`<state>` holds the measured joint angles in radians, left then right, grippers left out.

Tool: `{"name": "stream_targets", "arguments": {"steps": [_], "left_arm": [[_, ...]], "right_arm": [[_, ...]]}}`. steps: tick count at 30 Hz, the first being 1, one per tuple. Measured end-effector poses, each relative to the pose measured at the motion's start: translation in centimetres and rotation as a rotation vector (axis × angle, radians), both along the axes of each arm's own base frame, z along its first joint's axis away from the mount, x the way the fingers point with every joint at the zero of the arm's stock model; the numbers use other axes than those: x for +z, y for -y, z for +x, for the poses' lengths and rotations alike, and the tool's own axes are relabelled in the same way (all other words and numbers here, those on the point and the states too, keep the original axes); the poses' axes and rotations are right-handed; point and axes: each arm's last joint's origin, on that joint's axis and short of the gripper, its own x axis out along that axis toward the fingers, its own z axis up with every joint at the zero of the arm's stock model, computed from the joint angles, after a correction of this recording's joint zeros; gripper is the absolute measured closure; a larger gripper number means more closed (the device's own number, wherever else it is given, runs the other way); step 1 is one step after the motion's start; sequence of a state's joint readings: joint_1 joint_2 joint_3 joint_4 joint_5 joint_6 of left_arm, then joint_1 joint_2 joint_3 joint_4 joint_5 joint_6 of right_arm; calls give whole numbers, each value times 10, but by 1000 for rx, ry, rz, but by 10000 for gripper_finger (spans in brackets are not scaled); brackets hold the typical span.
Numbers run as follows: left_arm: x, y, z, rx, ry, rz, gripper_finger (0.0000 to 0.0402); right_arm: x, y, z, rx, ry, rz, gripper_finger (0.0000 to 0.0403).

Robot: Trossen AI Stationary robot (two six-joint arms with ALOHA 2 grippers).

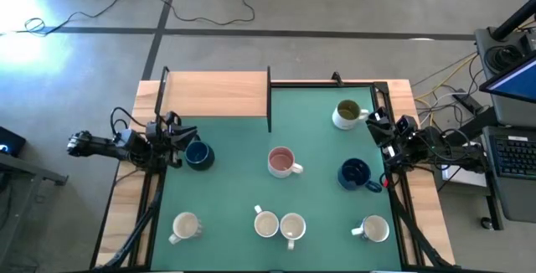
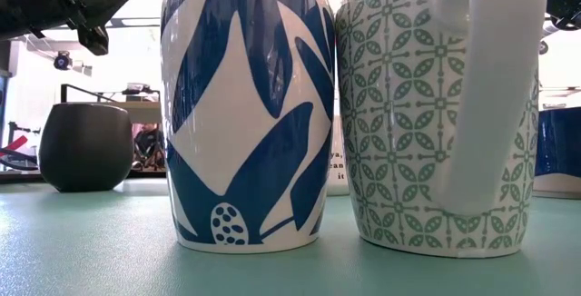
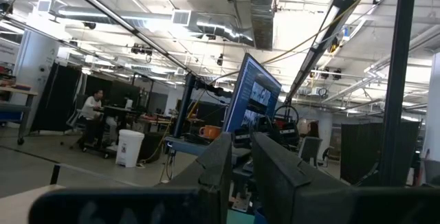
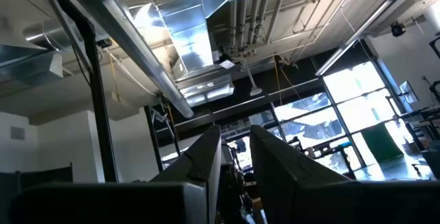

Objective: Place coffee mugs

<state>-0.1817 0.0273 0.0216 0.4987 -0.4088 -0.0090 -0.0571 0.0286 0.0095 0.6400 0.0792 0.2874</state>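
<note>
Several coffee mugs stand upright on their bases on the green mat [image 1: 310,131]. There is a dark blue one [image 1: 198,154], a pink-inside one [image 1: 282,162], an olive-inside one [image 1: 347,114], another dark blue one [image 1: 355,174], and white ones along the near edge. The low view shows a blue-leaf mug [image 2: 241,105] beside a green-patterned mug [image 2: 445,105]. My left gripper [image 1: 178,136] [image 3: 240,176] rests at the table's left edge, tipped upward. My right gripper [image 1: 375,124] [image 4: 236,162] rests at the right edge, also tipped up. Each shows a narrow gap with nothing between the fingers.
A wooden board [image 1: 213,93] and a black divider [image 1: 269,97] stand at the far side. A black frame rail [image 1: 394,164] runs along the mat's right side. A monitor and keyboard [image 1: 512,151] sit beyond the right edge. A seated person [image 3: 89,107] shows far off.
</note>
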Motion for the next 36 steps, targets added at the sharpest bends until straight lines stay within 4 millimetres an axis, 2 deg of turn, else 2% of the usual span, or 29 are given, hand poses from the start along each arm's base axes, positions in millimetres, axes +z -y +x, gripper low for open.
{"name": "stream_targets", "arguments": {"steps": [26, 36], "left_arm": [[0, 0, 0, 2, 2, 2, 359], [1, 0, -1, -71, 55, -144, 359]], "right_arm": [[0, 0, 0, 0, 0, 0, 335], [0, 0, 0, 0, 0, 0, 335]]}}
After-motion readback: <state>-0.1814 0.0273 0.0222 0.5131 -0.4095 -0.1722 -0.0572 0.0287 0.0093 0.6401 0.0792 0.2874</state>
